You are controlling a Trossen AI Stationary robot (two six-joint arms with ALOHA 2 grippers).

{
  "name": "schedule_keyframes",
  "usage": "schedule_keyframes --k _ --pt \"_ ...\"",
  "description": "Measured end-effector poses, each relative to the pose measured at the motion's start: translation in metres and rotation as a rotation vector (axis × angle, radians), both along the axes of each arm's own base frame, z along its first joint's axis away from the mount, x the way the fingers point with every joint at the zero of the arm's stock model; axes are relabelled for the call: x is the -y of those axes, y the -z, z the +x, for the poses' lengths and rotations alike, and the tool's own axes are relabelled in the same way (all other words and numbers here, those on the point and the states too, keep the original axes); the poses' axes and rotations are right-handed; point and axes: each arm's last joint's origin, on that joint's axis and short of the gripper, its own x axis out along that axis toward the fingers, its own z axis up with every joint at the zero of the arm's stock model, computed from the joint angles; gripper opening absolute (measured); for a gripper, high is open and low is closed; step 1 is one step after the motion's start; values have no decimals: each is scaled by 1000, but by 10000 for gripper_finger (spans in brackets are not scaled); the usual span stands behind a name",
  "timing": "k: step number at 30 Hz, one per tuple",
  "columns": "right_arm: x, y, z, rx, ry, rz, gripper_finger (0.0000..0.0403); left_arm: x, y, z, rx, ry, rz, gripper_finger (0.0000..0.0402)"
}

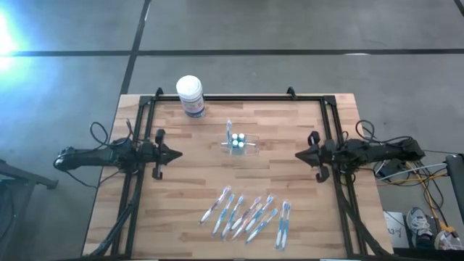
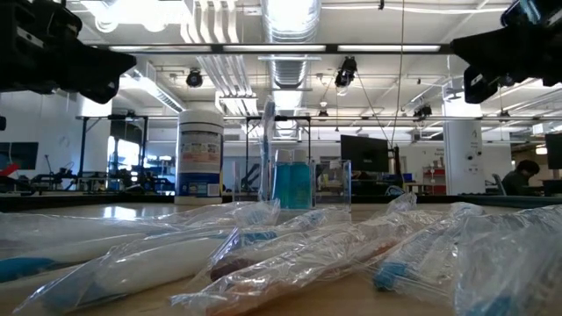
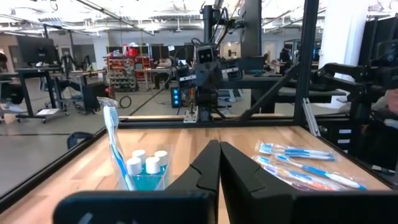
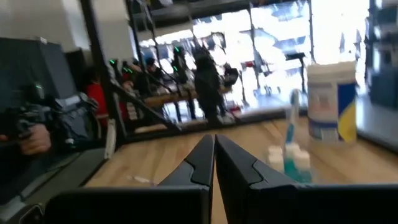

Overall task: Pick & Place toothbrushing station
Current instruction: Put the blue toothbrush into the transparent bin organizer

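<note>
The see-through toothbrushing station (image 1: 239, 147) stands on its base at the middle of the wooden table, holding small blue bottles with white caps (image 3: 147, 167) and one upright toothbrush (image 3: 114, 134). It also shows in the low view (image 2: 294, 184) and the right wrist view (image 4: 289, 158). My left gripper (image 1: 176, 153) hovers shut at the table's left side, pointing at the station. My right gripper (image 1: 299, 154) hovers shut at the right side, facing it. Both are apart from the station.
A white cylindrical tub with a blue label (image 1: 191, 96) stands at the far edge, left of centre. Several toothbrushes in clear bags (image 1: 250, 216) lie in a row near the front edge. A dark metal frame (image 1: 232, 98) runs around the table's far and side edges.
</note>
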Motion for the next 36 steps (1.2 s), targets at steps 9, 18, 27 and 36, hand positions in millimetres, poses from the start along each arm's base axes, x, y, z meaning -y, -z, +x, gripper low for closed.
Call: schedule_keyframes --k 9,18,27,36 --pt "-5 -49 26 -414 70 139 13 0 1 0 -13 2 -46 11" --pt "-61 -81 84 -912 51 148 13 0 2 0 -16 4 -74 8" --pt "-148 -91 108 -1022 120 313 13 0 3 0 -23 9 -164 17" --pt "-206 -70 91 -1070 437 403 13 1 3 0 -30 33 -226 18"
